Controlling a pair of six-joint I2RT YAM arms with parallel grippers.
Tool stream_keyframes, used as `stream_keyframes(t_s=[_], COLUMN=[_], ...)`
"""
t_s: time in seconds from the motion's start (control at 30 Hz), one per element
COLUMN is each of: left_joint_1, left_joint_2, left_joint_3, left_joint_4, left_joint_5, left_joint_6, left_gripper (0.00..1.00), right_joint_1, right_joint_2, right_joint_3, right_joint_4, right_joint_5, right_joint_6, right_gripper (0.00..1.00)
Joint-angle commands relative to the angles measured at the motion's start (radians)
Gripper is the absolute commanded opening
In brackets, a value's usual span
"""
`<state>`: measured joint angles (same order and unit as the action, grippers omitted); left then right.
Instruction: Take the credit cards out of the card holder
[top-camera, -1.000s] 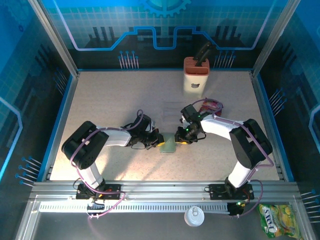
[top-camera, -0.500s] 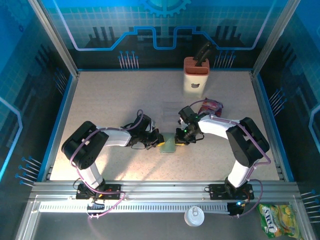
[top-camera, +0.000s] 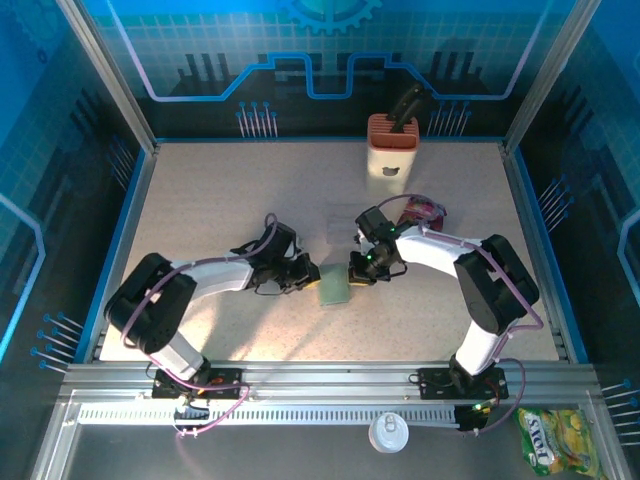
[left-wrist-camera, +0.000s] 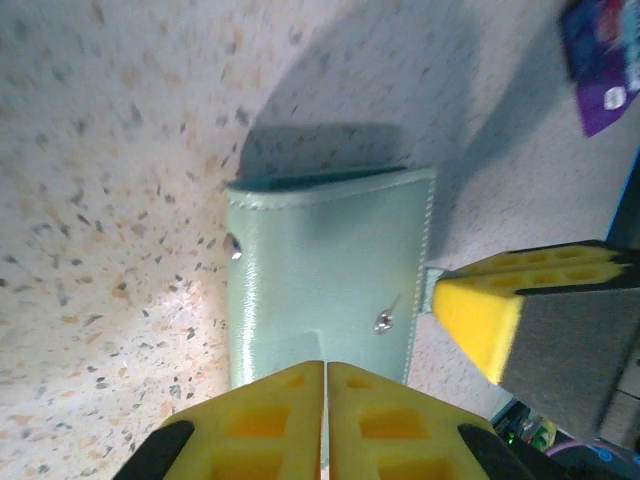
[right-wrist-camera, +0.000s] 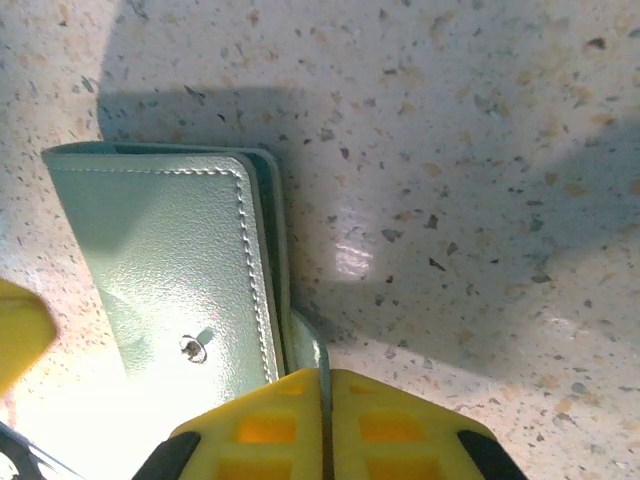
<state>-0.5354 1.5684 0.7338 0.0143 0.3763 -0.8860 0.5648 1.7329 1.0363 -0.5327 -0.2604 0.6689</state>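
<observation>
The card holder (top-camera: 334, 287) is a pale green wallet lying folded flat in the middle of the table, with a small snap stud on its top panel (left-wrist-camera: 325, 280). My left gripper (top-camera: 310, 272) is at its left side. Its yellow fingers are shut together, and the tips (left-wrist-camera: 326, 368) lie over the holder's near end. My right gripper (top-camera: 357, 272) is at the holder's right side. It is shut (right-wrist-camera: 325, 375) on a thin flap (right-wrist-camera: 308, 345) that curls up from the holder's edge. The right gripper's yellow finger (left-wrist-camera: 500, 310) shows beside the holder. The credit cards are hidden.
A tall orange-and-cream block (top-camera: 391, 150) stands at the back of the table. A purple snack packet (top-camera: 420, 210) lies just behind my right arm. A white lid (top-camera: 386, 432) and a yellow-green packet (top-camera: 549, 438) sit at the front rail.
My right gripper's fingers have closed on the holder's flap. My left arm's elbow has swung left and toward the front rail, and the holder has shifted slightly away from the front edge.
</observation>
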Motion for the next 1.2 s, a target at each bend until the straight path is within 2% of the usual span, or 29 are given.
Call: stream_keyframes(t_s=[0.0, 0.33, 0.73, 0.97, 1.17], left_joint_1=[0.025, 0.051, 0.051, 0.051, 0.048], left_joint_2=[-0.058, -0.147, -0.182, -0.203, -0.160], left_joint_3=[0.017, 0.046, 0.072, 0.047, 0.029], left_joint_4=[-0.043, -0.123, -0.206, -0.198, -0.168], left_joint_5=[-0.046, -0.111, -0.150, -0.156, -0.127], left_joint_6=[0.062, 0.151, 0.202, 0.196, 0.173], left_gripper=[0.10, 0.12, 0.13, 0.13, 0.13], right_joint_1=[0.018, 0.062, 0.118, 0.131, 0.133], right_joint_2=[-0.036, -0.057, -0.068, -0.036, -0.036], right_joint_3=[0.054, 0.178, 0.313, 0.381, 0.387], right_joint_4=[-0.081, -0.232, -0.324, -0.357, -0.378], right_joint_5=[0.022, 0.085, 0.107, 0.101, 0.128], right_joint_6=[-0.031, -0.093, -0.103, -0.144, -0.175], right_gripper=[0.05, 0.05, 0.05, 0.06, 0.06])
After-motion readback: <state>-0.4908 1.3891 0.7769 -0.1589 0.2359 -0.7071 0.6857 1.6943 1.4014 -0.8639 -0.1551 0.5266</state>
